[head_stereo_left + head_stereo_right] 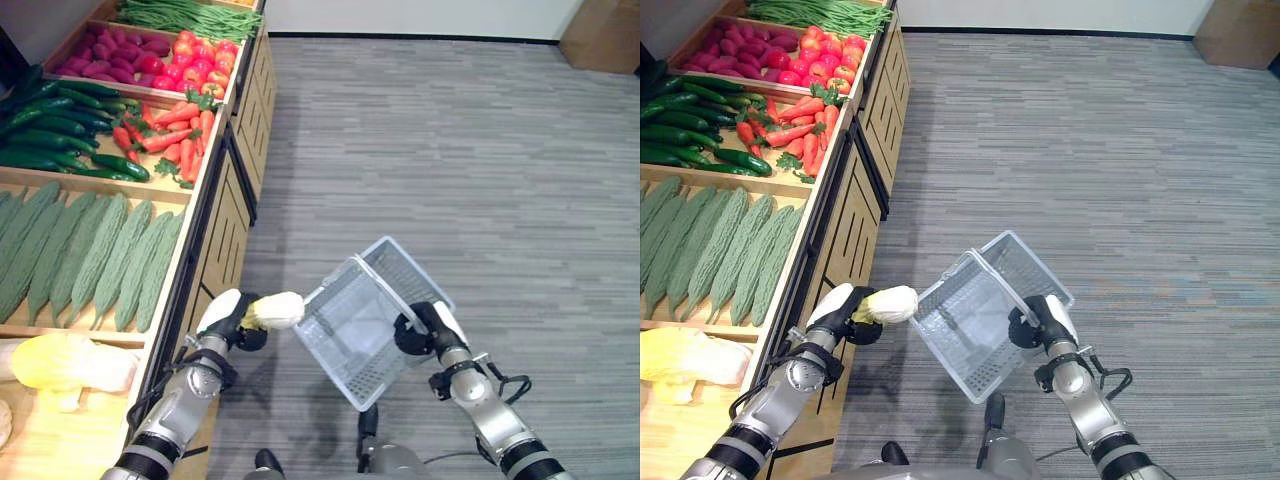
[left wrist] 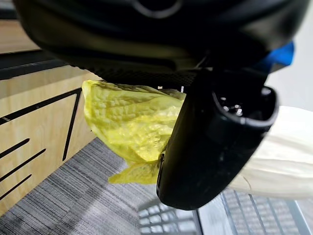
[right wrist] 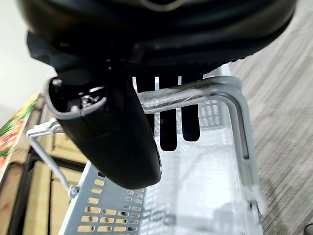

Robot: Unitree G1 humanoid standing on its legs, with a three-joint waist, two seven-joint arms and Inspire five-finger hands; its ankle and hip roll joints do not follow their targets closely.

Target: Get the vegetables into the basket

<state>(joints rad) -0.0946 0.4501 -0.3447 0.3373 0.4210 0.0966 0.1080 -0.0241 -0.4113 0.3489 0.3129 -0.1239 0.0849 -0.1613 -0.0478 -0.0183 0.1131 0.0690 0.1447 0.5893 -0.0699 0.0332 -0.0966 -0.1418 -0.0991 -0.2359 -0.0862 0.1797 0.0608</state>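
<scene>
A: Where is the vegetable?
B: A pale cabbage [image 1: 275, 311], yellow-green leaf at one end and white stalk at the other, sits in the left hand [image 1: 226, 318]. It hangs in the air just beside the basket [image 1: 350, 340], at the rim nearest the produce stand, not yet inside.

A: How does the left hand have it?
B: Fingers and thumb are curled round it; the left wrist view shows the dark thumb [image 2: 210, 142] lying across the crinkled leaf [image 2: 127, 122], with the basket's grey mesh below.

A: And the basket?
B: A light grey plastic one with slotted walls, tilted, its open mouth turned toward the cabbage. The right hand [image 1: 425, 328] grips its plastic handle [image 3: 195, 95]: in the right wrist view the fingers are wrapped over the bar and the thumb hangs in front of it. The basket is held up off the floor [image 1: 480, 160], which is grey and striped.

A: What stands beside the basket?
B: On the cabbage's side of it, the wooden produce stand [image 1: 225, 215]. Nearest the basket lies another pale cabbage [image 1: 70, 362] on the shelf, then a row of bitter gourds [image 1: 95, 255]. Farther from the basket come cucumbers [image 1: 55, 135] and carrots [image 1: 175, 135], then apples [image 1: 205, 65] beside purple-red sweet potatoes [image 1: 115, 52], and farthest of all green beans [image 1: 190, 15]
</scene>
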